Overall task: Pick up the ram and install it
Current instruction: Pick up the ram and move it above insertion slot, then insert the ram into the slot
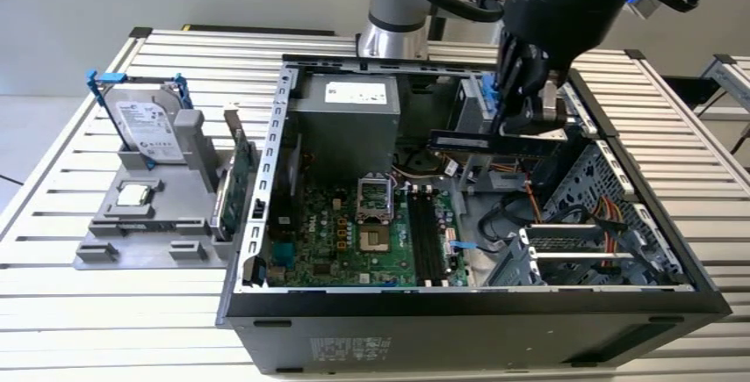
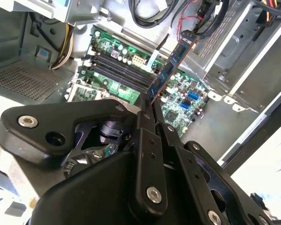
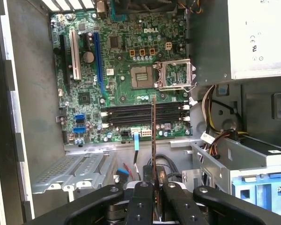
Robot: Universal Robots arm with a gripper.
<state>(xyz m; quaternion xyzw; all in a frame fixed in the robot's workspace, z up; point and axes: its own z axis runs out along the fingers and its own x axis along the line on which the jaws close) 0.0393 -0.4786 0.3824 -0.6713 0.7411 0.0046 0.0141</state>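
My gripper is shut on the middle of the ram, a long narrow stick that I hold level above the open computer case, on the exterior view's right. In the second wrist view the ram juts out from the gripper, showing its blue-green face and gold contacts. The first wrist view has the ram edge-on, rising from the gripper. It hangs above the black memory slots of the motherboard and touches none of them. The slots run alongside the CPU socket.
A silver hard drive with blue clips stands on a grey fixture at the exterior view's left, with a green expansion card beside it. Inside the case are a power supply, a drive cage and loose cables.
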